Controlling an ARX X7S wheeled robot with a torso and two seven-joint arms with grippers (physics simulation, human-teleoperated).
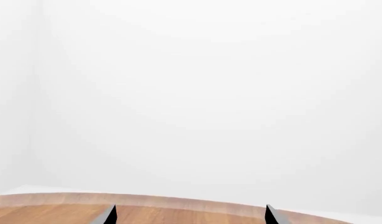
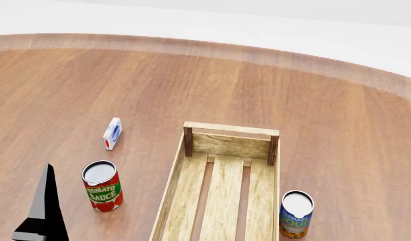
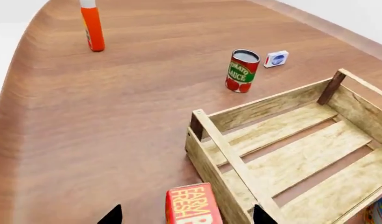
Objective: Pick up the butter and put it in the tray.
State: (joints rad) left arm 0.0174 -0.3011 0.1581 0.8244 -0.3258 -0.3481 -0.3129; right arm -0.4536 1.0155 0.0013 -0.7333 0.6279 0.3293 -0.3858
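The butter point(image 3: 189, 206), a red-orange carton with yellow "FARM FRESH" lettering, lies on the wooden table just outside one short end of the tray point(image 3: 231, 156); only its upper part shows. My right gripper point(image 3: 187, 215) is open, with its two dark fingertips either side of the butter and apart from it. The tray, a light-wood slatted crate, is empty and also shows in the head view point(image 2: 230, 129). The butter and right gripper are out of the head view. My left gripper point(image 1: 191, 215) is open and empty at the near left of the table.
A tomato sauce can point(image 2: 102, 186) and a small white-blue-red carton point(image 2: 112, 133) stand left of the tray. A blue can point(image 2: 296, 213) stands against its right side. An orange bottle point(image 3: 92, 25) stands far off. One left finger point(image 2: 46, 201) shows at the lower left.
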